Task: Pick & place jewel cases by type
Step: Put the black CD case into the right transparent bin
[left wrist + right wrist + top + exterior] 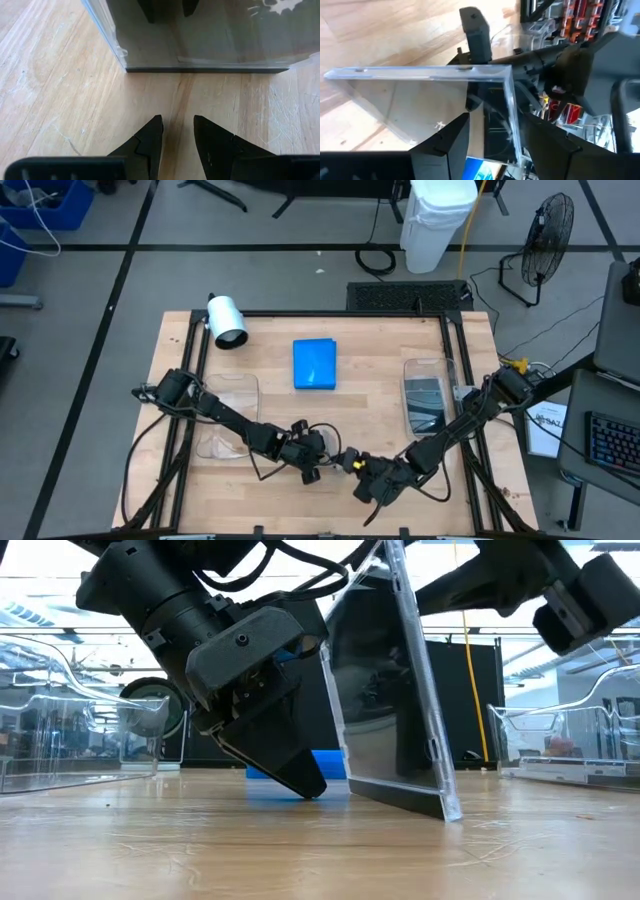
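Observation:
A dark translucent jewel case [385, 690] stands on edge near the table's front middle, tilted. Its lower edge [200, 69] rests on the wood. My right gripper [495, 122] comes down at its top from the right and is open around it. My left gripper [177, 122] is open just left of the case. Its tips are low over the table, short of the case's lower edge, with nothing between them. A blue jewel case [315, 364] lies flat at the far middle. My right gripper has the jewel case's upper part, by a clear corner [510, 82], between its two fingers. It slants down from the table's right. Whether the pads meet the case is hidden. The case stands on its lower edge [400, 798], its top leaning toward my left gripper.
A clear tray [225, 415] lies at the left. Another clear tray [430, 370] at the right holds dark cases [425, 402]. A white cylinder [227, 320] lies at the far left corner. Bare wood lies between the blue case and the grippers.

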Robot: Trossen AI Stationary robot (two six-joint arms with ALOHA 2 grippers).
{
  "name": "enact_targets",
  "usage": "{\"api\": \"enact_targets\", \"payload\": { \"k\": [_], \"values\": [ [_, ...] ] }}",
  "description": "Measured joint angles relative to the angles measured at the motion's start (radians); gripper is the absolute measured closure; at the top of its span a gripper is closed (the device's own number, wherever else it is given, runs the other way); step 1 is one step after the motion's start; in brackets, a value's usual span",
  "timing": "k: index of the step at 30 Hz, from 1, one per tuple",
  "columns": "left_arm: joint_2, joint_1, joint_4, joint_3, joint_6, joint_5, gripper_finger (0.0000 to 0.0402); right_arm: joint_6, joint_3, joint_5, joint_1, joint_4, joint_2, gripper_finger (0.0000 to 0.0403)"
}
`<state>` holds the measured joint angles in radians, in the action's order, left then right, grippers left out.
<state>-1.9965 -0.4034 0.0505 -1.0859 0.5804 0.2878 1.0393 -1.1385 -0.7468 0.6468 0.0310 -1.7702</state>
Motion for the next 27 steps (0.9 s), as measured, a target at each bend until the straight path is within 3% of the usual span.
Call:
{"api": "enact_targets", "payload": {
  "k": [8, 18, 27],
  "values": [
    [0.002, 0.032, -0.001, -0.001, 0.034, -0.096, 0.0282, -0.013, 0.000, -0.042, -0.021, -0.028, 0.000, 0.0229],
    [0.002, 0.062, -0.005, -0.002, 0.050, -0.178, 0.0282, -0.152, 0.000, -0.069, -0.047, -0.159, 0.000, 0.0229],
    [0.002, 0.082, -0.008, -0.002, 0.053, -0.220, 0.0282, -0.241, 0.000, -0.067, -0.046, -0.166, 0.000, 0.0229]
  ]
}}
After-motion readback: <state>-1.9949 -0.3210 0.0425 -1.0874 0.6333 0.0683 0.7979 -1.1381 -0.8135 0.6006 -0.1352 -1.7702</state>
